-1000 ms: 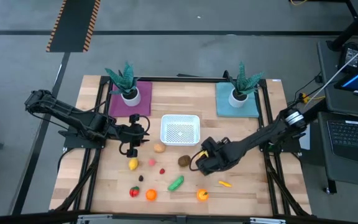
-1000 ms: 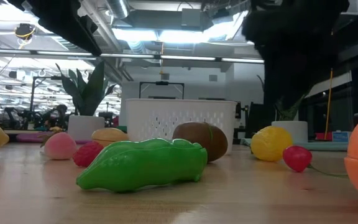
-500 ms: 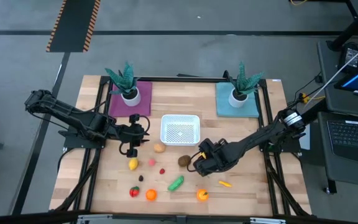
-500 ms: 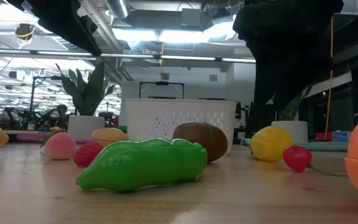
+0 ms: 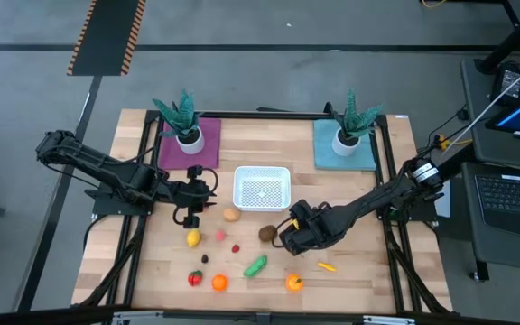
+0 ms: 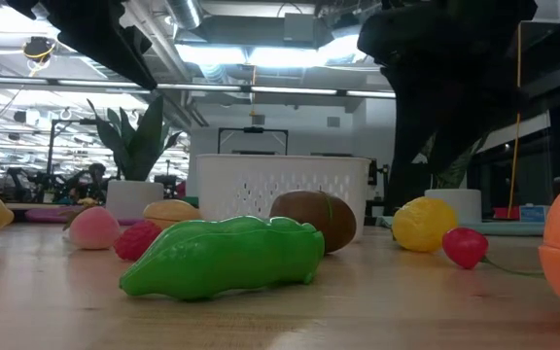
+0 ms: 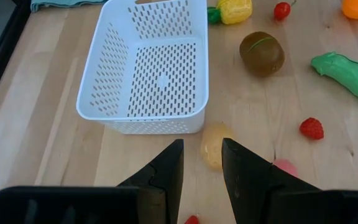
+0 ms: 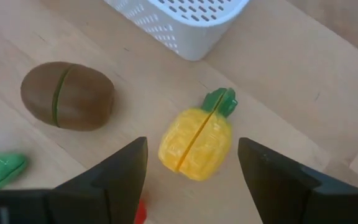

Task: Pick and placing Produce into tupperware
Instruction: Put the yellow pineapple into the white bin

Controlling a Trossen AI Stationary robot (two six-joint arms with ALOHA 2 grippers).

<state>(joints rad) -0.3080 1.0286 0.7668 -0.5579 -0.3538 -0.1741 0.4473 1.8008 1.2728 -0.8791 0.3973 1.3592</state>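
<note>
Right gripper (image 8: 191, 168), lower centre, jaws open astride toy pineapple (image 8: 194, 142): light, rigid, slick; I'd pinch its flanks.

Bright, even overhead light; glaring ceiling fixtures (image 6: 261, 53) in low view, soft shadows, blurred foreground.

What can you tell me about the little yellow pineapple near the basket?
The toy pineapple is a small glossy plastic piece, yellow with a bumpy skin and a stubby green crown. A seam runs along its length, as if it splits in two halves. It lies on its side on the wooden table, apart from the white basket and the brown kiwi, framed by the open right gripper, untouched.
</note>
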